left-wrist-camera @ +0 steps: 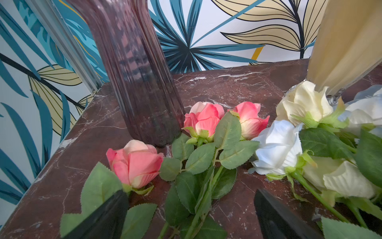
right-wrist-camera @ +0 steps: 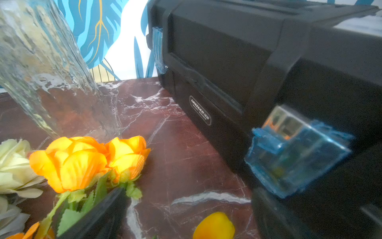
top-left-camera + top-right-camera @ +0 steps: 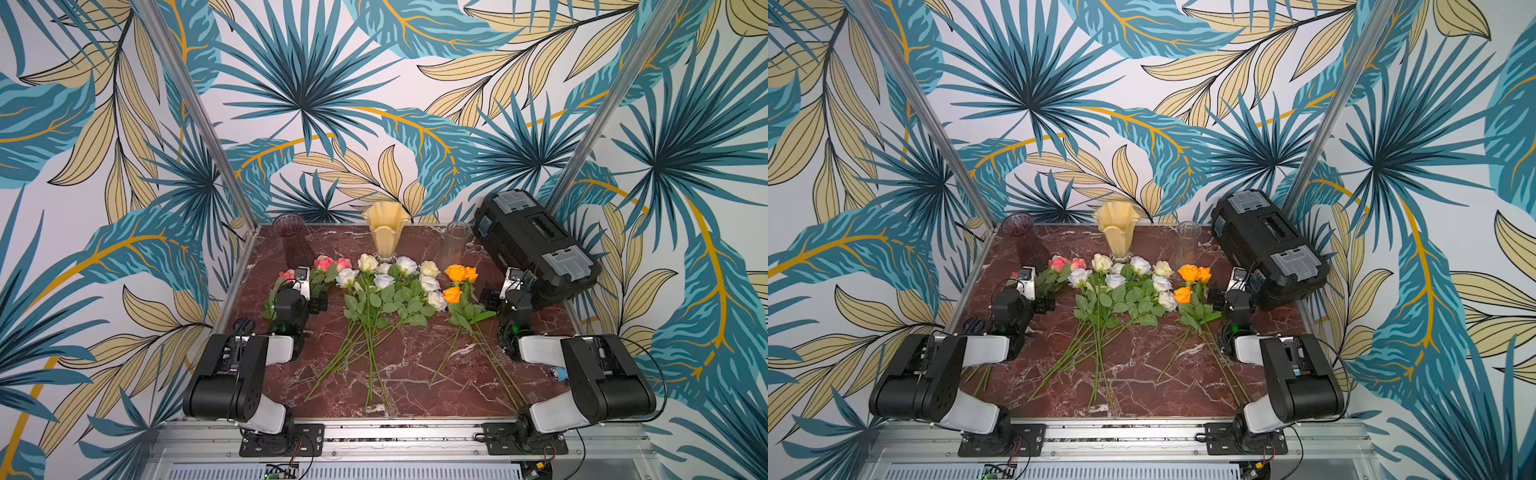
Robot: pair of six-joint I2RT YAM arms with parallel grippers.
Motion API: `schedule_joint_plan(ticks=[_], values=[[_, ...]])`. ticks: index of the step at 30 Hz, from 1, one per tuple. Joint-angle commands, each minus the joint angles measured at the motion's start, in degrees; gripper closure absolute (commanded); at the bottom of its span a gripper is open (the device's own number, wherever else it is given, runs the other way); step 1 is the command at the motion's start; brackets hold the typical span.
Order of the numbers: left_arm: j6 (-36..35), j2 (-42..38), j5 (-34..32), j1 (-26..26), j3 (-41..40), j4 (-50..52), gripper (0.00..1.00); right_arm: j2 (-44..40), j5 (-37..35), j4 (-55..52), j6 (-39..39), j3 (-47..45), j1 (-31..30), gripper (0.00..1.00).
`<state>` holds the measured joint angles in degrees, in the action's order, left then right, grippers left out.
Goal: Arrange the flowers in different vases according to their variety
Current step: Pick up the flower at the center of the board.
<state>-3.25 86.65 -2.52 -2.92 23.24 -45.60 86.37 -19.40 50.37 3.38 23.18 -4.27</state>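
Red-marble worktop (image 3: 407, 374) boxed in by leaf-print wallpaper (image 3: 374, 83), aluminium posts (image 3: 197, 112) at the far corners.
In both top views I see the purple ribbed vase (image 3: 296, 243) near the far-left corner, the cream ruffled vase (image 3: 386, 232) mid far edge, the clear cylinder vase (image 3: 455, 245) beside it, and a black toolbox (image 3: 536, 249) crowding the far-right corner. Pink roses (image 3: 328, 262), white and cream roses (image 3: 392, 278) and orange roses (image 3: 459, 273) lie in a row. My right gripper (image 3: 490, 300) stands wide between orange roses and toolbox. From the left wrist, the left gripper (image 1: 190, 194) gapes wide over pink-rose leaves. From the right wrist, one finger (image 2: 99, 215) sits by the orange blooms.
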Motion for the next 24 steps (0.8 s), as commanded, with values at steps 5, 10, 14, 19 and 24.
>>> schedule_joint_plan(ticks=[5, 10, 14, 19, 24], values=[[-0.7, 0.4, 0.1, -0.1, 0.7, -0.3, 0.00, 0.2, 0.3, 0.9, -0.6, -0.9, 0.1, 0.01], [-0.7, 0.4, 0.1, 0.0, 0.7, -0.2, 0.00, 0.3, 0.4, 0.5, -0.6, -0.5, 0.1, 0.01], [-0.7, 0.4, 0.2, -0.1, 0.7, -0.2, 0.00, 0.4, 0.5, 0.4, -0.6, -0.5, 0.1, 0.01], [-1.6, -0.6, 1.7, 0.0, 1.4, -0.7, 0.00, -1.3, 1.3, -1.1, -2.3, 0.4, 0.0, 0.01], [-2.5, -12.7, 5.7, -0.6, 9.8, 27.1, 0.00, -13.1, 1.9, -33.8, -1.0, 13.0, -0.2, 0.00]])
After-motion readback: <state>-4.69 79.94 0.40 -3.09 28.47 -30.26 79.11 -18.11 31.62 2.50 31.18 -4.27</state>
